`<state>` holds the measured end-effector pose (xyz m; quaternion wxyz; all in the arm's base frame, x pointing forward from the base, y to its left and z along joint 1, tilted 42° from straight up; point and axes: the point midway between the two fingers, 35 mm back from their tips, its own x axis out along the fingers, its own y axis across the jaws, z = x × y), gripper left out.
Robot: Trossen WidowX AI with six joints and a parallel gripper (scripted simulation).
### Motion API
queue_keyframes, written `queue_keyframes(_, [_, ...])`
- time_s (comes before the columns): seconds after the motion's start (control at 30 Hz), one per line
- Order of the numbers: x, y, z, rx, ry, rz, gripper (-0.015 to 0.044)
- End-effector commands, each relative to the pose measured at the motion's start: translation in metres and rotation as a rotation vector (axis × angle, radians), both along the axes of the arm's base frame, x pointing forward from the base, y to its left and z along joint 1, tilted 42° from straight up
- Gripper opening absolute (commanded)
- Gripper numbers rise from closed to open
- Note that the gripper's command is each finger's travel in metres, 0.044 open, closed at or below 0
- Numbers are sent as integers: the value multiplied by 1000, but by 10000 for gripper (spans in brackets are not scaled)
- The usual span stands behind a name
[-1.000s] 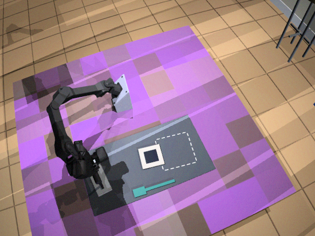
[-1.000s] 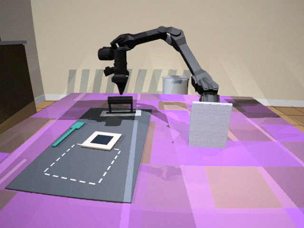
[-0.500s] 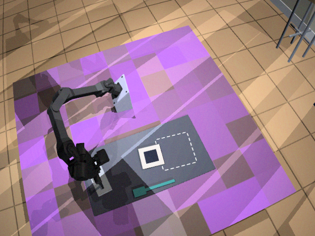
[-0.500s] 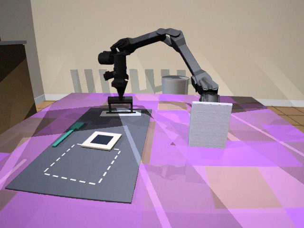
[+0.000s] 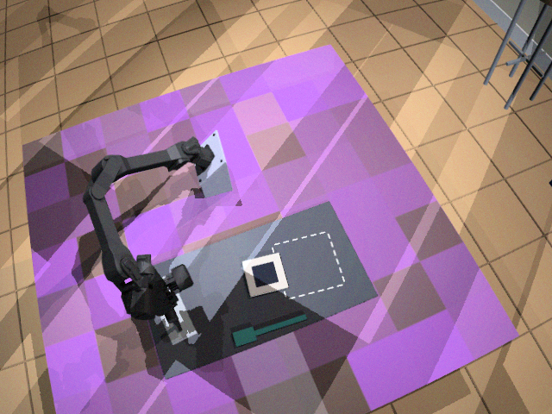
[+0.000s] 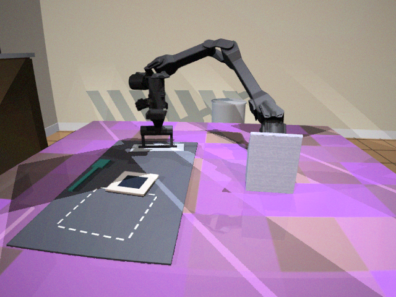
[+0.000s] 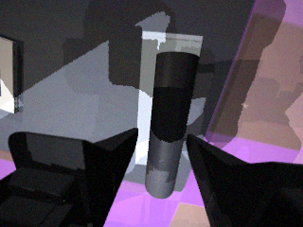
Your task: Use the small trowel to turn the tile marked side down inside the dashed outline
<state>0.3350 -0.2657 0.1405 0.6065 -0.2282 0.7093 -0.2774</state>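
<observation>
The trowel [image 5: 183,336] [image 6: 166,130] [image 7: 166,109] has a black bar handle on two posts above a pale flat plate. It stands on the far end of the grey mat [image 5: 356,287] [image 6: 156,249]. My gripper [image 6: 157,125] [image 7: 162,135] is open, pointing down at the handle, with one finger on each side of it and a gap beside it in the wrist view. The tile [image 5: 265,273] [image 6: 132,182] [image 7: 7,76] lies flat, dark marked square up, mostly outside the dashed outline [image 5: 343,284] [image 6: 130,235] and overlapping its far side.
A green tool [image 5: 244,336] [image 6: 101,163] with a flat square head and thin handle lies along the mat's edge, beside the tile. The pale upright plate [image 5: 218,178] [image 6: 273,163] stands at the arm's base, off the mat. My arm arches over the table's side and shades the mat.
</observation>
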Motion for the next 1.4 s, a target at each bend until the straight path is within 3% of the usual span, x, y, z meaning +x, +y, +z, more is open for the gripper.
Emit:
queue_keyframes(0.0, [0,0,-2,5,3,5,185])
queue_keyframes(0.27, [0,0,-2,5,3,5,131])
queue_keyframes(0.8, [0,0,-2,6,6,8,130])
queue_keyframes(1.37, [0,0,-2,82,321,360,130])
